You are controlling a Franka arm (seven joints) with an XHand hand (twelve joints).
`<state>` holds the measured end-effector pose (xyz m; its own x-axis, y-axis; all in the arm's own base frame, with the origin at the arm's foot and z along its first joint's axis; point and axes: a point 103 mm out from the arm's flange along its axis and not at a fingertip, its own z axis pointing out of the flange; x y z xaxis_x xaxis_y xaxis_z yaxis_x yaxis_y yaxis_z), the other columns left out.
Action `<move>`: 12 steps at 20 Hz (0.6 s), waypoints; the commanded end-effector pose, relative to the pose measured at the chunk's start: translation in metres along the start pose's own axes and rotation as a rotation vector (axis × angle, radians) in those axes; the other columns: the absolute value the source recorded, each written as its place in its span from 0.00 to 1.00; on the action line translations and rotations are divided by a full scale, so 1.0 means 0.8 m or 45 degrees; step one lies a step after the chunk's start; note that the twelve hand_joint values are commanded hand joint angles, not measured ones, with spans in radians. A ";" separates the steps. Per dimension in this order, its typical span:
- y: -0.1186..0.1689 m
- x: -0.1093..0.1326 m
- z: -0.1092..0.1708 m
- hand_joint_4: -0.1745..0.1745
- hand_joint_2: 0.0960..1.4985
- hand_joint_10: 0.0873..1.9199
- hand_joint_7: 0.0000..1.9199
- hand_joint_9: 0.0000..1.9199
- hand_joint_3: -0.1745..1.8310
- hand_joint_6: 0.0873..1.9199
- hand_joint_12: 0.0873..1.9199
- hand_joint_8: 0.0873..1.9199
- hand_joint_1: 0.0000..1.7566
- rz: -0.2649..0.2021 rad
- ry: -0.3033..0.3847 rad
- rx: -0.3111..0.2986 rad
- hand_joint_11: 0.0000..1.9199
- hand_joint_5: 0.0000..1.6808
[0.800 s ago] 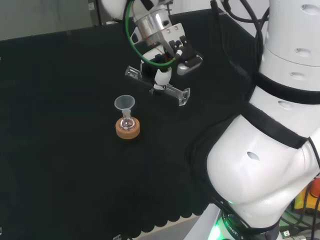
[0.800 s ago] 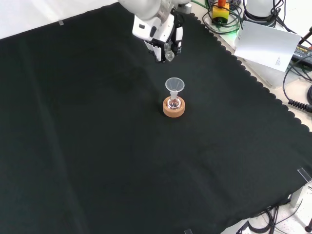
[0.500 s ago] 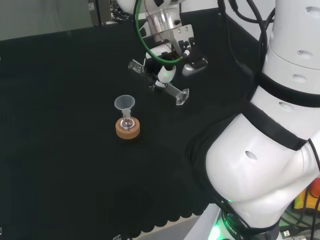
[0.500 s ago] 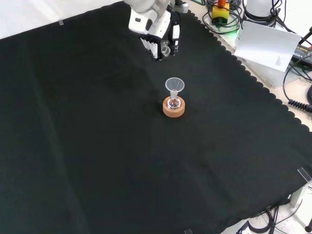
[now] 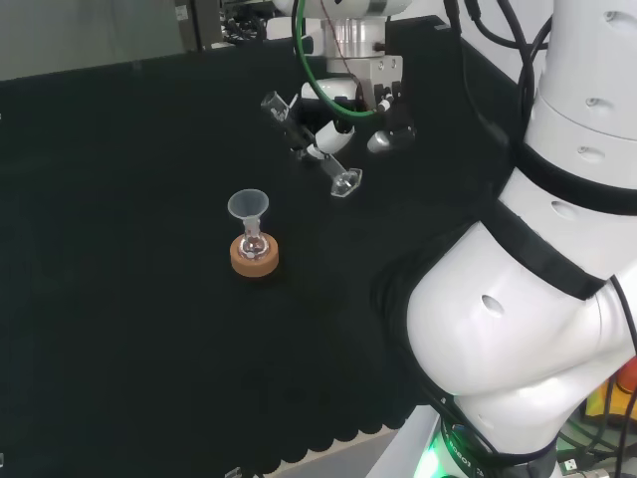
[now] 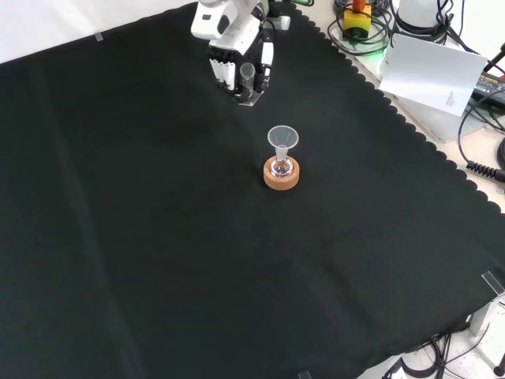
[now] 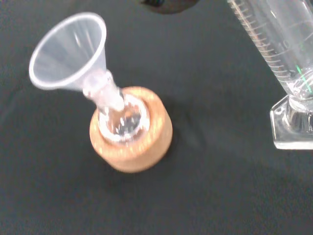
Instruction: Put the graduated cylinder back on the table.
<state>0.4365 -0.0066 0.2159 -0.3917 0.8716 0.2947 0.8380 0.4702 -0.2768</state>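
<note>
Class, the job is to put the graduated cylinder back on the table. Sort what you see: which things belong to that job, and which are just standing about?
Part of the job:
- graduated cylinder, held tilted
- hand, curled round it
- black cloth

Standing about:
- funnel
- small flask under the funnel
- cork ring

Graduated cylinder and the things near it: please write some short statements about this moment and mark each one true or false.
1. The robot hand holds the graduated cylinder. True.
2. The cylinder stands upright on the black cloth. False: it is tilted in the hand, above the cloth.
3. A funnel sits in the small flask. True.
4. The flask rests on a red ribbed ring. False: it rests on a cork ring.
5. The funnel is clear. True.
</note>
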 end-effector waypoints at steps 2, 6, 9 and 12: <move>0.042 -0.028 0.003 0.00 0.75 0.00 0.63 0.74 0.09 0.54 0.37 0.15 0.65 -0.091 0.138 -0.179 0.64 0.55; 0.066 -0.032 0.009 0.00 0.75 0.00 0.63 0.74 0.09 0.54 0.37 0.15 0.65 -0.138 0.165 -0.210 0.64 0.55; 0.085 -0.036 0.016 0.00 0.75 0.00 0.63 0.74 0.09 0.54 0.37 0.15 0.65 -0.166 0.192 -0.205 0.64 0.55; 0.103 -0.035 0.023 0.00 0.75 0.00 0.63 0.74 0.09 0.54 0.37 0.15 0.65 -0.197 0.217 -0.205 0.64 0.55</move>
<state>0.4869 -0.0014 0.1833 -0.4339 0.7893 0.4345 0.8416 0.5272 -0.1173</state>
